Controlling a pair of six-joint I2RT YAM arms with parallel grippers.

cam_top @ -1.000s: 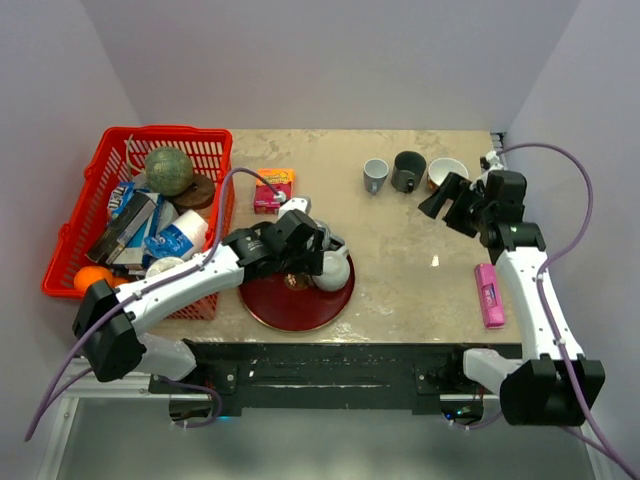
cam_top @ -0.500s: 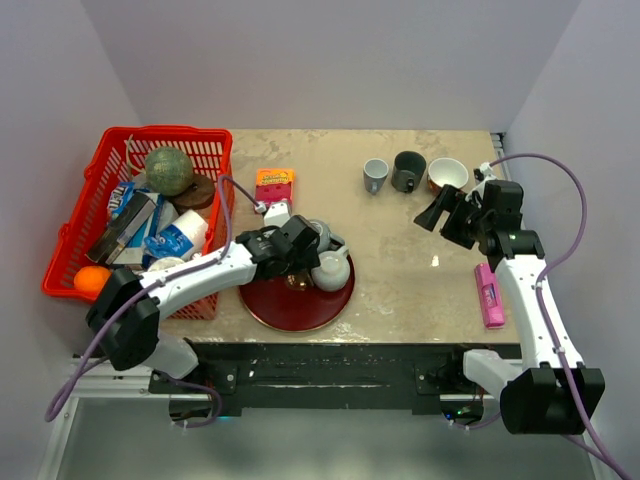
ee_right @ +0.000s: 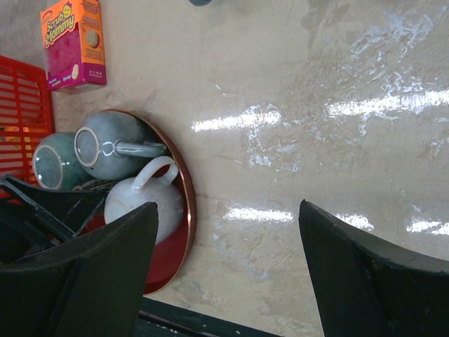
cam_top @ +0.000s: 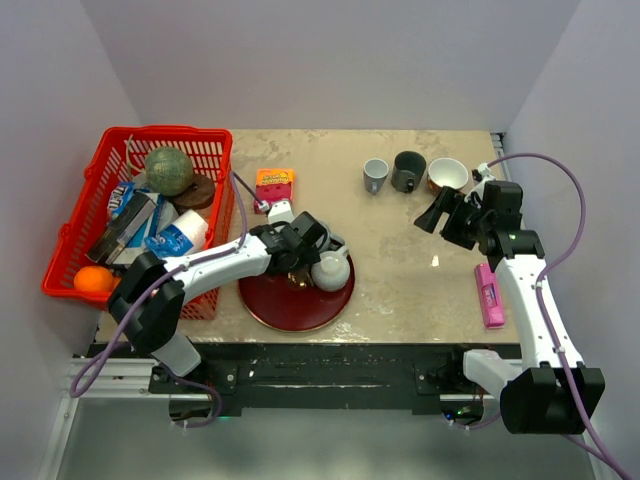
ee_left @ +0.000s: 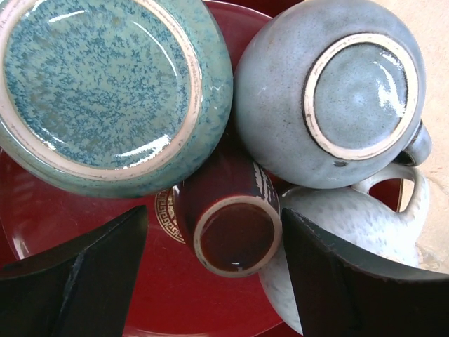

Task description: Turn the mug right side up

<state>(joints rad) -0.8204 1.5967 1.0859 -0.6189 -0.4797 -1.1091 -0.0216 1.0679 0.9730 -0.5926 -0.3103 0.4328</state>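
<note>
On the dark red tray (ee_left: pixel 84 210) several pieces stand base up. They are a teal bowl (ee_left: pixel 98 84), a grey-blue mug (ee_left: pixel 280 105) with its handle to the right, and a small dark red mug (ee_left: pixel 235 242). A white speckled mug (ee_left: pixel 351 225) sits beside them. My left gripper (ee_left: pixel 214 214) points down over the small dark red mug, one finger on each side. It is open, with a gap showing on the left side. From above, it (cam_top: pixel 305 265) hovers over the tray (cam_top: pixel 270 305). My right gripper (cam_top: pixel 440 212) hangs open over bare table, holding nothing.
A red basket (cam_top: pixel 165 131) full of items stands at the left. An orange and pink sponge box (cam_top: pixel 273 184) lies behind the tray. Three upright cups (cam_top: pixel 408 171) stand at the back right. A pink object (cam_top: pixel 488 295) lies by the right arm.
My left gripper has shifted over the tray and its jaws have narrowed around the small dark red mug. The right gripper moved slightly toward the front of the table, then stayed still.
</note>
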